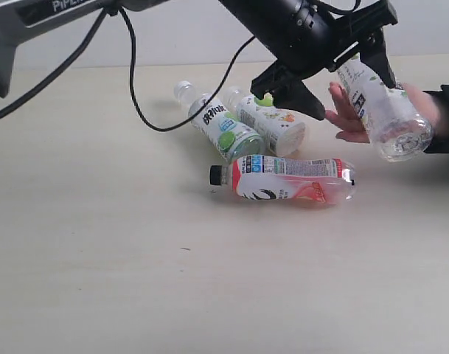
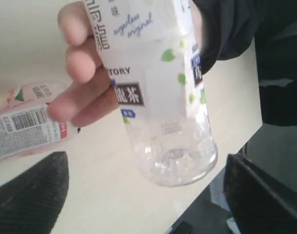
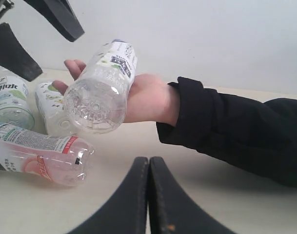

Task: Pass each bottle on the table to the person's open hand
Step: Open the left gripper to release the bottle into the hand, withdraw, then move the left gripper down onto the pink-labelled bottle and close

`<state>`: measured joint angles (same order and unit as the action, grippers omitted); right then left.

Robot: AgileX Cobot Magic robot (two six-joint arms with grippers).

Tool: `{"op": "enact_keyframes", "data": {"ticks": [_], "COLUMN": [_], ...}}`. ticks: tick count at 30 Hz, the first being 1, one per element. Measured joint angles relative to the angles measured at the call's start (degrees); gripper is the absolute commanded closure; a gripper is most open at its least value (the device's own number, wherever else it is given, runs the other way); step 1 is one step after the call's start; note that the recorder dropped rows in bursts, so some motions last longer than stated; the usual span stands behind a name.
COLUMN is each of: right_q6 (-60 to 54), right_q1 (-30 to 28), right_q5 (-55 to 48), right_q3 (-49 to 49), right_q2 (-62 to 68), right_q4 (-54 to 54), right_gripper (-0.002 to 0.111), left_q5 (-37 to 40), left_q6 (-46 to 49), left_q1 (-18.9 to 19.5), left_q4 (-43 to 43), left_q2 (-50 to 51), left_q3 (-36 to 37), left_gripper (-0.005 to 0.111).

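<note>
A clear bottle with a white, green-leaf label [image 1: 379, 107] lies in the person's open hand [image 1: 346, 110] at the right; it also shows in the wrist views [image 2: 158, 87] [image 3: 102, 87]. My left gripper [image 1: 353, 96] [image 2: 146, 163] is open, its fingers standing apart on either side of that bottle without touching it. On the table [image 1: 99, 258] lie two white-green bottles [image 1: 220, 122] [image 1: 272, 122] and a red-pink bottle with a black cap [image 1: 290, 179]. My right gripper [image 3: 149, 163] is shut and empty, well above the table in front of the hand.
The person's black sleeve [image 3: 236, 131] stretches in from the right. The left arm's cable [image 1: 136, 81] hangs over the back of the table. The table's edge [image 2: 246, 141] runs close beside the hand.
</note>
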<state>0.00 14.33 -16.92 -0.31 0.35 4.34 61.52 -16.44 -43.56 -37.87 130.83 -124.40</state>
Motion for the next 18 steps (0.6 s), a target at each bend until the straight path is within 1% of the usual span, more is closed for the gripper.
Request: {"op": "enact_keyframes", "data": {"ticks": [2,6,10,12,14,16,18], "right_q6": [0.00,0.00,0.00,0.00,0.00,0.00,0.00], "right_q1": [0.00,0.00,0.00,0.00,0.00,0.00,0.00], "right_q5": [0.00,0.00,0.00,0.00,0.00,0.00,0.00], "right_q3": [0.00,0.00,0.00,0.00,0.00,0.00,0.00], "right_q2": [0.00,0.00,0.00,0.00,0.00,0.00,0.00], "right_q4": [0.00,0.00,0.00,0.00,0.00,0.00,0.00], "right_gripper": [0.108,0.108,0.108,0.108,0.108,0.108,0.108], "left_q5": [1.80,6.13,7.83,7.83,8.04,8.27,8.34], "left_q6": [1.67,6.13,9.31,10.99,12.52,14.38,15.59], "left_q1": [0.10,0.10,0.10,0.10,0.10,0.10,0.10], "left_q4": [1.96,7.70,14.67,17.06,18.35,19.30,19.95], "left_q2": [-1.39,-4.90,-8.19,-10.03,-12.30,-14.60,-16.63], "left_q3": [0.00,0.00,0.11,1.19,2.80,4.94,7.45], "left_gripper": [0.028,0.039,0.040,0.040,0.043,0.051,0.065]}}
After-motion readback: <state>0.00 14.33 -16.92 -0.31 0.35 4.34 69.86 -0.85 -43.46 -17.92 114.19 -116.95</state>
